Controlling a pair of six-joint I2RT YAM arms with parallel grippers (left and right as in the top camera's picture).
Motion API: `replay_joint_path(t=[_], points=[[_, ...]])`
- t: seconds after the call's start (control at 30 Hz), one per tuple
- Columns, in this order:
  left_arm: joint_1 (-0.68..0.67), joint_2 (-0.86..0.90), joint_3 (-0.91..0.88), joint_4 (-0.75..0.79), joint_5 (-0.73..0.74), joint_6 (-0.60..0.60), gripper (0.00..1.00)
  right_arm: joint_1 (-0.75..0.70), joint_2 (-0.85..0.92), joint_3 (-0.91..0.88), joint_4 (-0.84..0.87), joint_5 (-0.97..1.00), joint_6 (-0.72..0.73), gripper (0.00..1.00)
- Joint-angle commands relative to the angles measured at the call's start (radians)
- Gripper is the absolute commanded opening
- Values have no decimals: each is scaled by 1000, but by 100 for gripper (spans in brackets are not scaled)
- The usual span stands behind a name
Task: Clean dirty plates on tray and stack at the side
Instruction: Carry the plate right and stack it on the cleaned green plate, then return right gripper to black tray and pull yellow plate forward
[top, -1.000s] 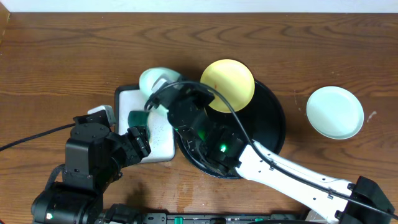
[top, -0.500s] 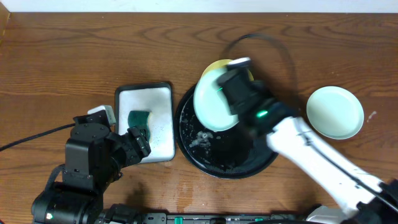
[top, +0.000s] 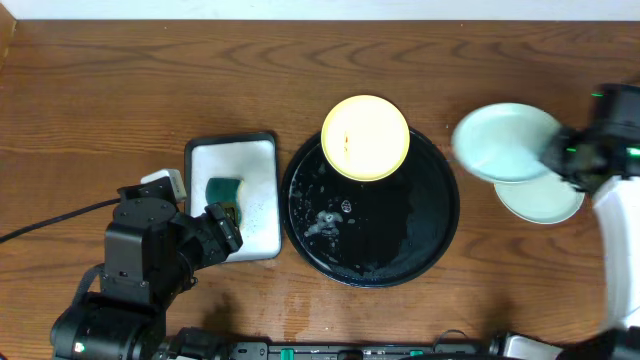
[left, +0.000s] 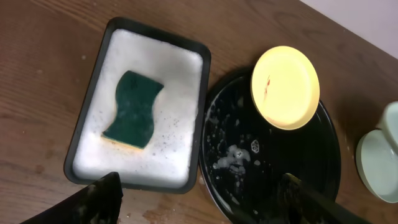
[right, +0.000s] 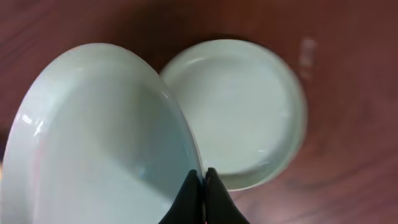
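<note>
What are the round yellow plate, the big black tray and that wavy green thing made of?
The pale yellow round plate looks like glossy plastic or glazed ceramic, by its smooth sheen. The large round black tray seems shiny plastic or lacquer: it mirrors light. The wavy dark green sponge looks matte, likely foam.

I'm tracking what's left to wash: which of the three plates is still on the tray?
The yellow plate, at the tray's far edge. Both green plates are off it: one on the table, the other held over it by the right gripper.
</note>
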Motion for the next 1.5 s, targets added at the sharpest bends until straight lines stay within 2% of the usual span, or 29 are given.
replay_joint_path(t=[0.0, 0.17, 0.3, 0.33, 0.4, 0.57, 0.67, 0.8, 0.97, 1.07, 1.2, 1.33, 1.47], points=[[4, 0, 13, -4, 9, 7, 81, -126, 62, 5, -8, -40, 27, 1], [4, 0, 13, -3, 9, 7, 80, -227, 158, 5, -19, -24, 50, 1], [4, -1, 13, -3, 9, 6, 81, -243, 214, 5, -15, -22, 49, 1], [4, -1, 13, -3, 9, 6, 81, -241, 216, 5, -5, -38, 48, 4], [4, -1, 13, -3, 9, 7, 80, -238, 204, 10, 23, -116, -5, 21], [4, -1, 13, -3, 9, 6, 81, -169, 107, 23, 127, -491, -186, 40], [4, -1, 13, -3, 9, 6, 81, -54, 36, 23, 147, -626, -248, 40], [4, 0, 13, -4, 9, 7, 80, 178, 11, 23, 135, -598, -303, 36], [4, -1, 13, -4, 9, 7, 80, 472, 87, 19, 172, -290, -308, 36], [4, -1, 13, -4, 9, 6, 81, 584, 171, 19, 261, -101, -307, 34], [4, 0, 13, -3, 9, 6, 80, 648, 298, 19, 383, 12, -303, 25], [4, -1, 13, -4, 9, 7, 80, 643, 417, 19, 448, 62, -183, 17], [4, 0, 13, -3, 9, 6, 81, 610, 492, 19, 488, -42, -142, 19]])
